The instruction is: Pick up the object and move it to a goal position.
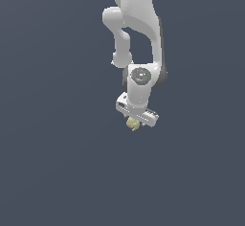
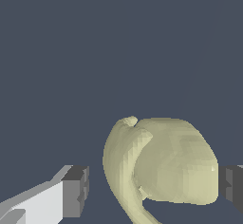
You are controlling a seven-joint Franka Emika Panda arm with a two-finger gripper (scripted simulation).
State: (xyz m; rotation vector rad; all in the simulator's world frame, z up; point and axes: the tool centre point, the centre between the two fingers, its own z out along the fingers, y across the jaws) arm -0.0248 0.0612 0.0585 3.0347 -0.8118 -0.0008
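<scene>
The object (image 2: 166,166) is a pale yellow-green lump with a curled stem, filling the lower part of the wrist view. It lies between the two dark finger pads of my white gripper (image 2: 154,187). One pad (image 2: 231,185) sits right against its side. The other pad (image 2: 76,190) stands a small gap away from it, so the gripper is open around it. In the exterior view the object (image 1: 132,123) peeks out just under the gripper (image 1: 134,124), whose fingers are mostly hidden by the hand.
A plain dark blue-grey surface (image 1: 57,172) surrounds the arm on all sides in both views. No other objects, containers or edges show.
</scene>
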